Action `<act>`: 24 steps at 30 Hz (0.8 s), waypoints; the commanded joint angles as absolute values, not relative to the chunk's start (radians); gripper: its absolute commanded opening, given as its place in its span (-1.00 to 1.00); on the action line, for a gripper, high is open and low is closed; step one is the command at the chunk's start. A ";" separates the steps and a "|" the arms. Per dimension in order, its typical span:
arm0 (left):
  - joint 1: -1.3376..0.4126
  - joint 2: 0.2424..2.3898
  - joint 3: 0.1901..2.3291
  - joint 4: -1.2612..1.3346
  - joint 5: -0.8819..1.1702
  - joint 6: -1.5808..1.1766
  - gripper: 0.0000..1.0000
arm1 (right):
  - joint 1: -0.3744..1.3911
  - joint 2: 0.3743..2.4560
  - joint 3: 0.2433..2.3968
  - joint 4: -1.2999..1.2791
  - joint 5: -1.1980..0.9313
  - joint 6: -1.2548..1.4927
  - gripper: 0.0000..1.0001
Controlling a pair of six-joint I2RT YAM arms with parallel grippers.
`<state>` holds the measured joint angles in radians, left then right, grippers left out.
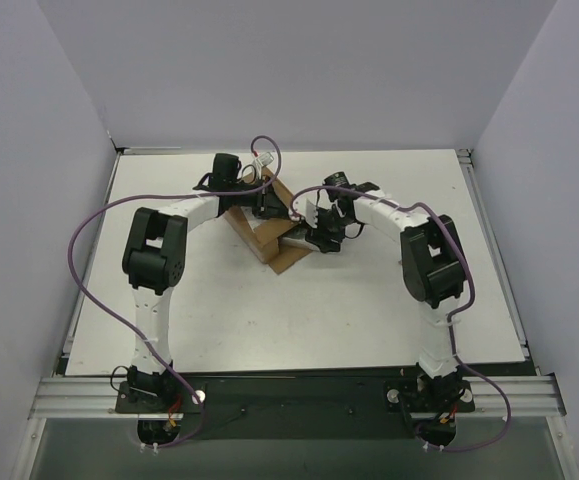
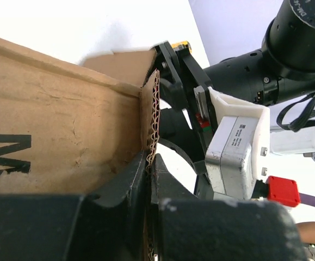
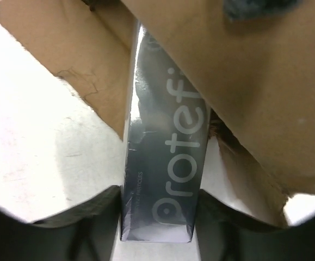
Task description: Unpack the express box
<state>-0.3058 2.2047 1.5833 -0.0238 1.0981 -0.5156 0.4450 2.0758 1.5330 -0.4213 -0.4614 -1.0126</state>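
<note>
Item: express box (image 1: 279,255). Left pincer (image 2: 149,174) clamps its wall. Right pincer (image 3: 158,217), at 3 o'clock, pinches grey packet (image 3: 162,136). Advice: withdraw straight, unhurried.

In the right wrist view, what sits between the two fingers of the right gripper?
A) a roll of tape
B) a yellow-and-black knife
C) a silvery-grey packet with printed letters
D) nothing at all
C: the silvery-grey packet, with pale lettering on it, stands between the fingers of the right gripper, its far end under the cardboard of the express box.
</note>
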 commanded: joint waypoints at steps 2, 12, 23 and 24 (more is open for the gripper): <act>-0.325 2.269 1.551 -0.094 1.075 -0.503 -1.00 | 0.459 2.017 1.510 -0.566 -0.476 -0.990 -0.22; -0.321 2.241 1.583 -0.212 1.009 -0.373 -1.00 | 0.247 1.697 1.229 -0.653 -0.364 -0.865 -0.38; -0.328 2.146 1.571 -0.249 1.014 -0.324 -1.00 | 0.150 1.499 1.135 -0.684 -0.342 -0.729 0.50; -0.330 2.117 1.571 -0.253 1.028 -0.325 -1.00 | 0.150 1.491 1.153 -0.677 -0.362 -0.671 0.68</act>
<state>-0.3191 2.1784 1.6039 -0.1516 1.0809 -0.3977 0.1448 1.4902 1.0939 -0.6632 -0.3218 -0.8288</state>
